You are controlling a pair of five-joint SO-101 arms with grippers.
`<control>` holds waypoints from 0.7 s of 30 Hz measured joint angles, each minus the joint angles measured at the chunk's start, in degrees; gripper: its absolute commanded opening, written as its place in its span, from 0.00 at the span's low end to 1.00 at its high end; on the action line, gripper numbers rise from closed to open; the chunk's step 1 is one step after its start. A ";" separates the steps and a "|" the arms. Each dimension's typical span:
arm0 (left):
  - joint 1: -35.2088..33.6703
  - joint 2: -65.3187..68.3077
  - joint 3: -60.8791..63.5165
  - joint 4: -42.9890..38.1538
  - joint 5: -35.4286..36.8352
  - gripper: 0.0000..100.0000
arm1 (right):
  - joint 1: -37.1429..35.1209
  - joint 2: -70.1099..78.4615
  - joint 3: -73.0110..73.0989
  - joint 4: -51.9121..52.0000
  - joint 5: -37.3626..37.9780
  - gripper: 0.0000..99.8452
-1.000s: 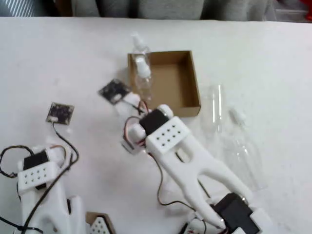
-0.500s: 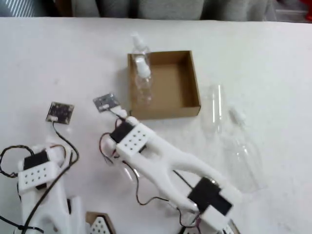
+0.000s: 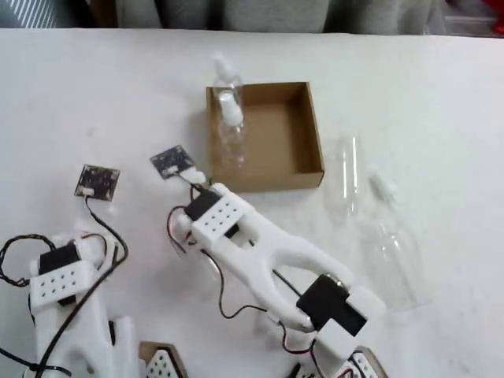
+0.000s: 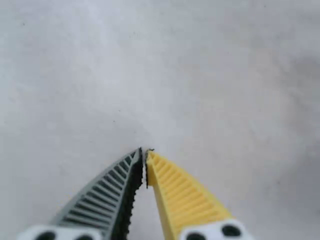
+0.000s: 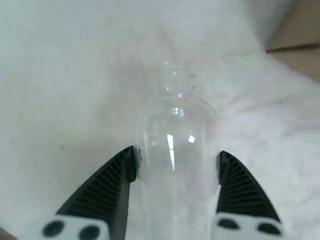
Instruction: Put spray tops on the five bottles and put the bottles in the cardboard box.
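Clear plastic bottle point(image 5: 172, 125), neck bare, lies clamped in the right gripper point(image 5: 176, 152), at 7 o'clock from the box point(image 3: 312, 130). Left gripper point(image 4: 145, 153) is pinched together, empty. Squeezing the slick, thin wall off-centre could squirt it loose.

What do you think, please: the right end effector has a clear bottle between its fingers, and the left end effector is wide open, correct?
Not quite: the left end effector is shut, fingertips together, as the left wrist view shows. The right end effector does have the clear bottle between its fingers.
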 measured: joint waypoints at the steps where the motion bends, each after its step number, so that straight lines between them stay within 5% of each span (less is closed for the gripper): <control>1: 0.00 0.00 0.00 0.00 0.00 0.03 | -0.09 0.00 0.00 0.00 0.26 0.22; 16: 0.00 0.00 0.00 0.00 0.00 0.03 | -4.04 -1.58 0.00 6.51 12.48 0.27; 21: 0.00 0.00 0.00 0.00 0.00 0.03 | -3.87 -4.66 0.00 8.18 18.11 0.19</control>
